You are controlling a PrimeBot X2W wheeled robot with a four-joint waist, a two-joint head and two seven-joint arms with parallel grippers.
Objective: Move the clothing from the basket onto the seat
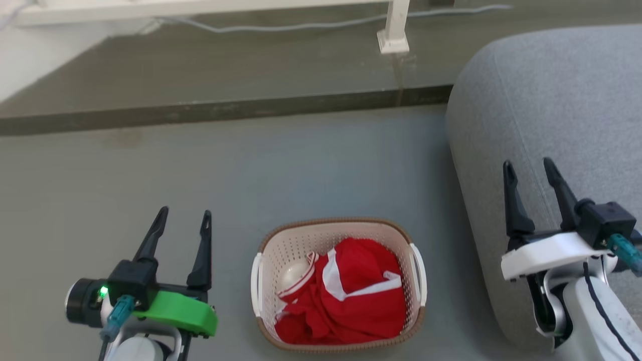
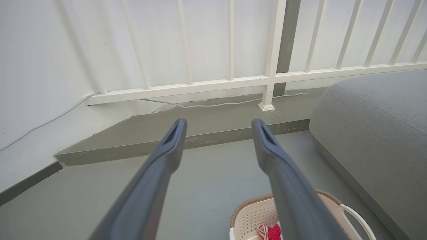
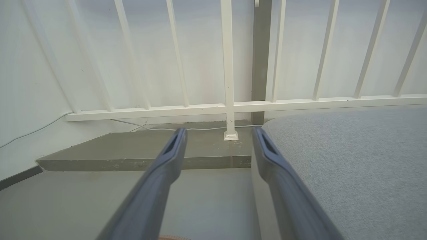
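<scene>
Red clothing [image 1: 351,296] with white stripes lies bunched in the cream basket [image 1: 296,240] on the grey floor, low in the head view. The basket's rim [image 2: 248,203] and a bit of the red clothing [image 2: 273,231] also show at the bottom of the left wrist view. The grey seat [image 1: 546,105] fills the right side, just right of the basket. My left gripper [image 1: 184,215] hovers open left of the basket, nothing between its fingers. Over the seat's near edge, my right gripper [image 1: 528,168] is open and empty too.
A raised dark step [image 1: 225,108] runs across the floor beyond the basket. A white railing [image 2: 230,81] with a post [image 1: 393,30] stands on it, and a white cable [image 1: 301,25] trails along its base. Bare floor lies between the basket and the step.
</scene>
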